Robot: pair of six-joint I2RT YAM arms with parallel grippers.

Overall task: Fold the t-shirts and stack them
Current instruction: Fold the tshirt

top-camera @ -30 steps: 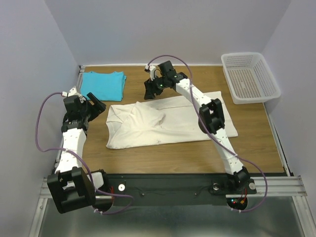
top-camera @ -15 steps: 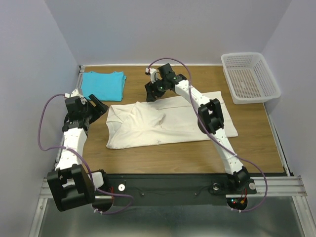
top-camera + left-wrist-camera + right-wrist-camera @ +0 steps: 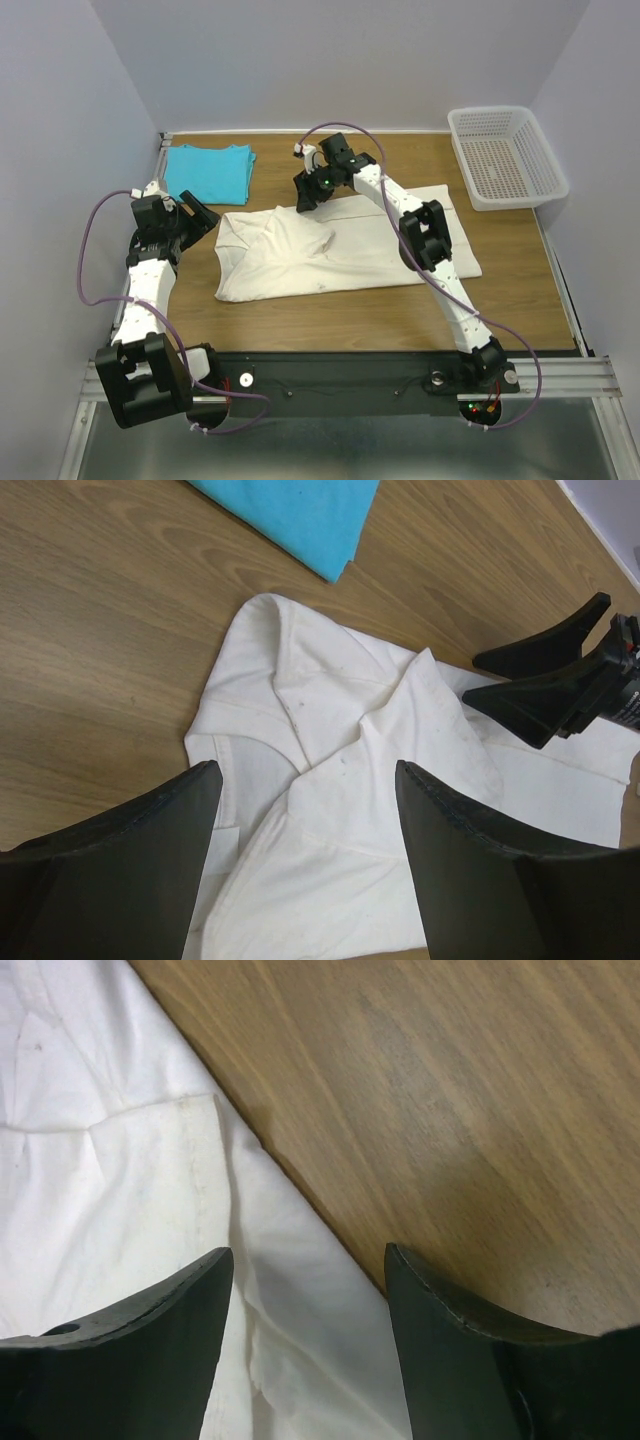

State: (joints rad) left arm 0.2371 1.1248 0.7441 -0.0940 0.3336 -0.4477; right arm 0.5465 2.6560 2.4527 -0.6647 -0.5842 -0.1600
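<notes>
On the table, the cream t-shirt lies mid-table with its long axis left-right, the turquoise t-shirt sits at the far-left corner, the right gripper is open and empty over the cream shirt's far edge, and the left gripper is open and empty just off its left end.

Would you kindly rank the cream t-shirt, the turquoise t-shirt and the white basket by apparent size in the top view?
1. cream t-shirt, clearly the largest.
2. white basket.
3. turquoise t-shirt, folded, noticeably smaller than the basket.
</notes>
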